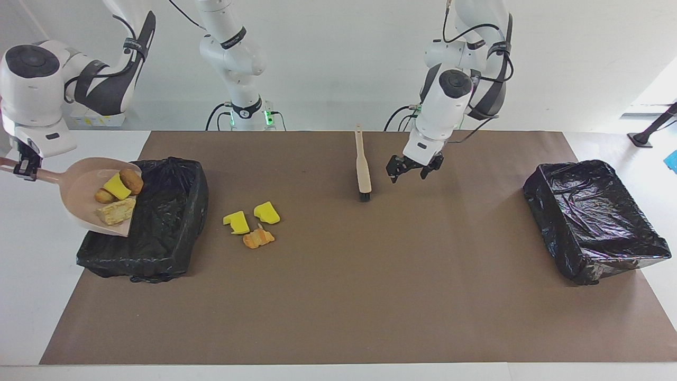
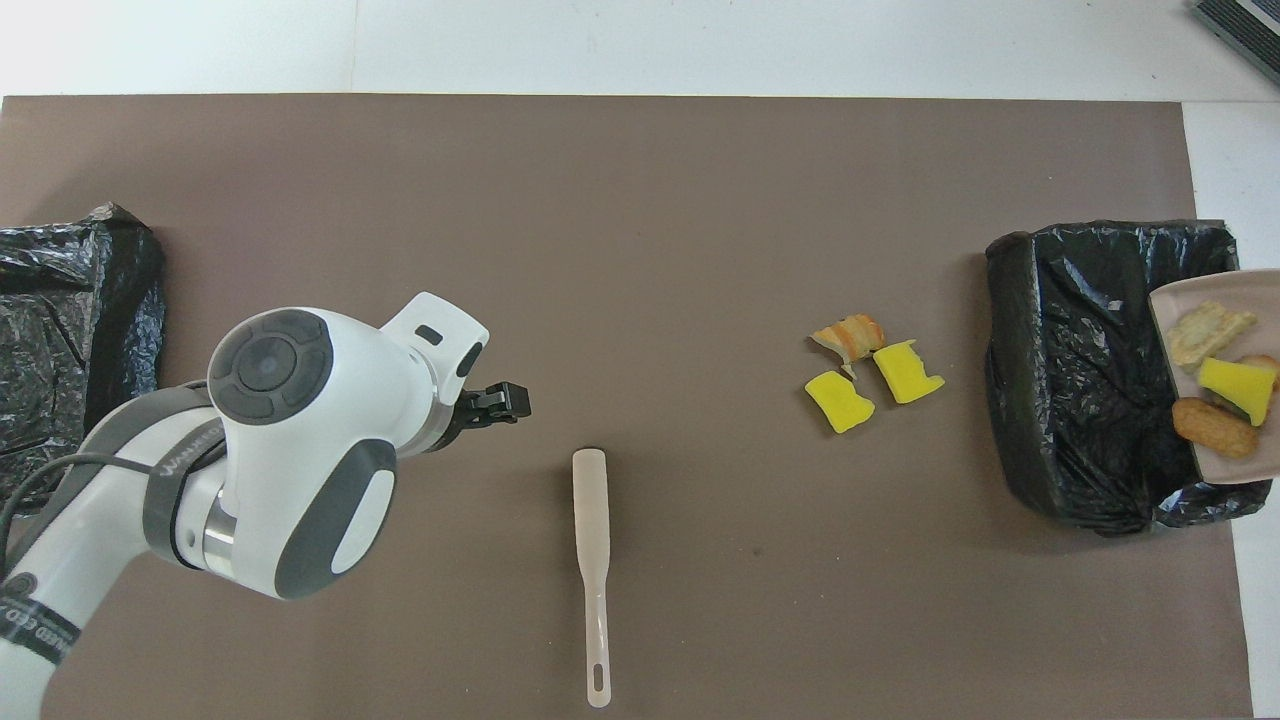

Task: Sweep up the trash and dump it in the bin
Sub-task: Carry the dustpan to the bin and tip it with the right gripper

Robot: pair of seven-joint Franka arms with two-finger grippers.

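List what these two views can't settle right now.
- Right gripper: out of the overhead view; in the facing view the frame edge crops the dustpan handle.
- Bin floor under the dustpan: hidden in both views.
- Other bin: overhead view's edge and left arm cover part.

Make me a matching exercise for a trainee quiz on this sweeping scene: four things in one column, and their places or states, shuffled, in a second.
Things:
1. beige long-handled brush
2. beige plastic dustpan
3. left end effector
4. crumpled black bag-lined bin toward the left arm's end

Places or states:
A. holds no trash
B. tilted over a lined bin, carrying four bits
C. lying flat on the brown mat, let go
D. open, raised beside the brush

Pairs: 1-C, 2-B, 3-D, 4-A
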